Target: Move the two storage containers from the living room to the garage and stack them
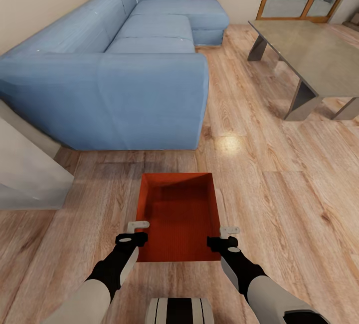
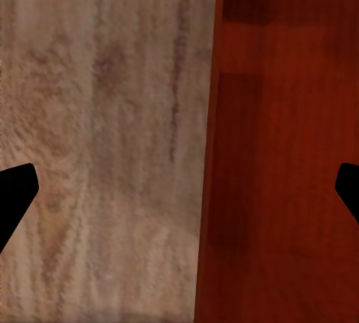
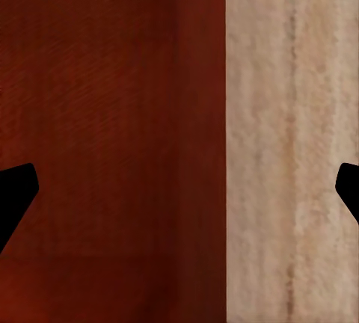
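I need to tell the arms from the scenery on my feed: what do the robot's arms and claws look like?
Both arms have pale grey-white forearm shells that give way to glossy black wrists. The left claw and right claw each have a black base with black fingers and a light grey, flat bracket. In the wrist views the fingertips show as black wedges. No cables or markings are visible.
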